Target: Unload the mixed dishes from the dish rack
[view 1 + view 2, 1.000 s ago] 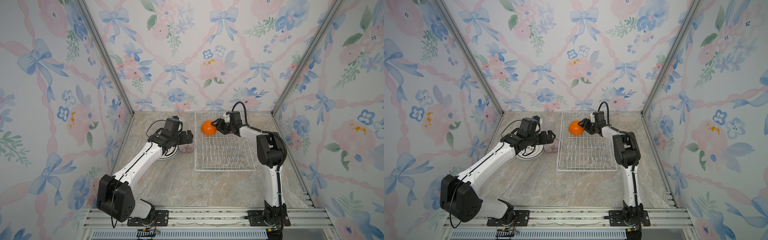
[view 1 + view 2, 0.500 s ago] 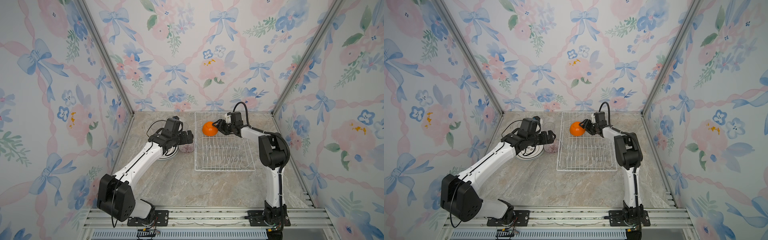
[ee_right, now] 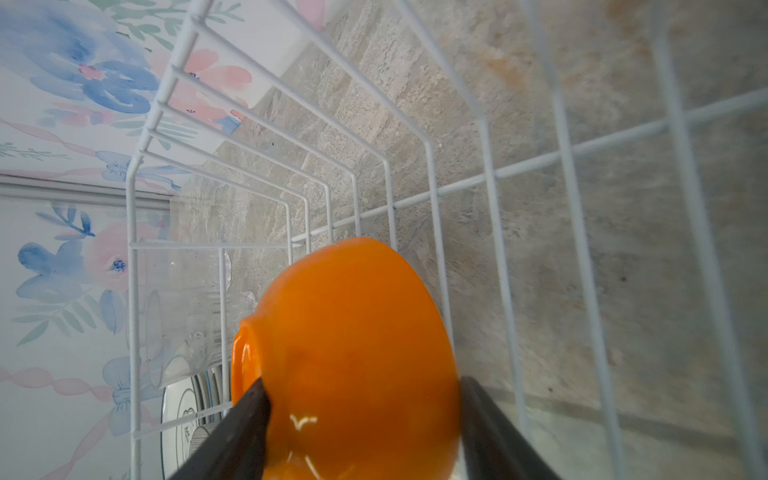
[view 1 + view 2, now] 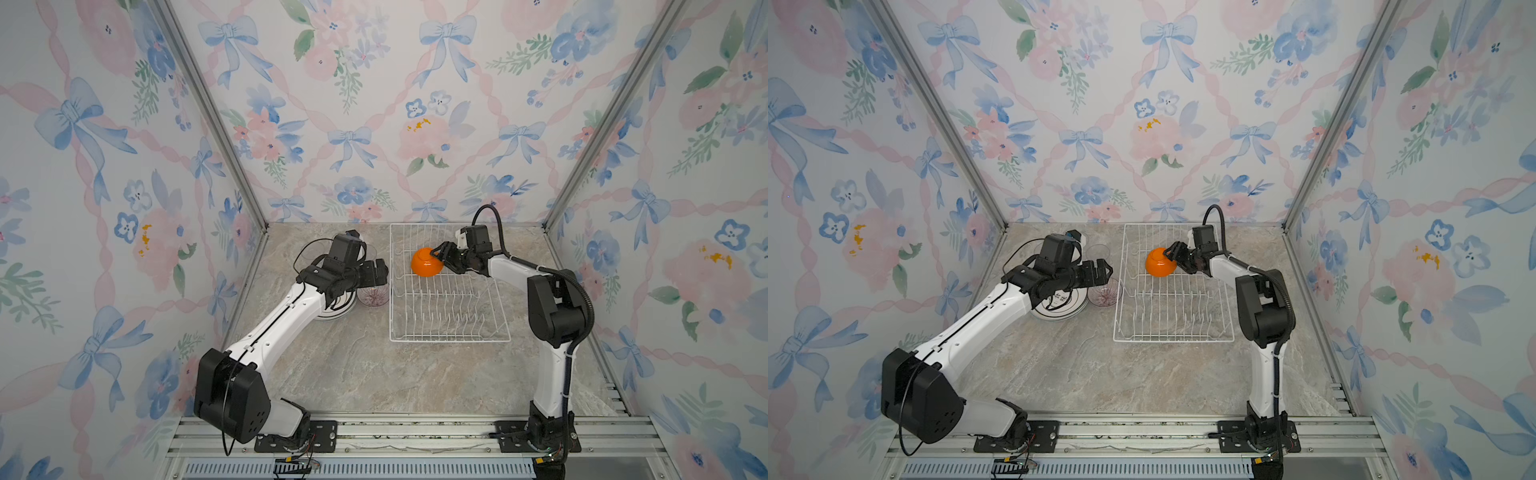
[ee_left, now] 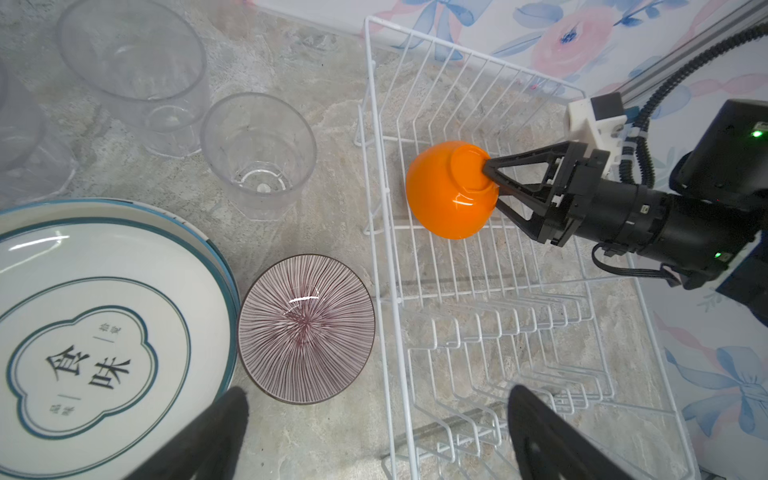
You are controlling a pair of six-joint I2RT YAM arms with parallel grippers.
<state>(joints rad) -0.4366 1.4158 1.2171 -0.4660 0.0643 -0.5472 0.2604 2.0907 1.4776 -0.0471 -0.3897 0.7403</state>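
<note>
On the left of the table (image 4: 374, 374), a stack of white plates (image 5: 104, 332) with blue rims is lying flat. Clear glasses (image 5: 257, 153) are standing upright behind it, nearer the back wall, with their mouths up. The left gripper (image 4: 1106, 272) is hovering above this group, over the gap between the plates and the dish rack (image 4: 451, 340). Its jaws are spread wide and nothing is between them. Below it, a small striped bowl (image 5: 306, 328) is sitting upright on the table, close against the plates on one side and just beside the dish rack's left wall on the other.

The dish rack is standing in the middle of the table, toward the back wall. The orange bowl (image 4: 426, 262) is the only dish inside it. It is sitting in the back left part, tipped mostly upside down with its foot pointing up. I cannot tell whether it is resting on the wires or hanging clear of them.

The right gripper (image 5: 492, 183) is reaching in from the right and grasping the orange bowl at its base. In the right wrist view its dark fingers (image 3: 245, 428) are pressing against both sides of the bowl.
</note>
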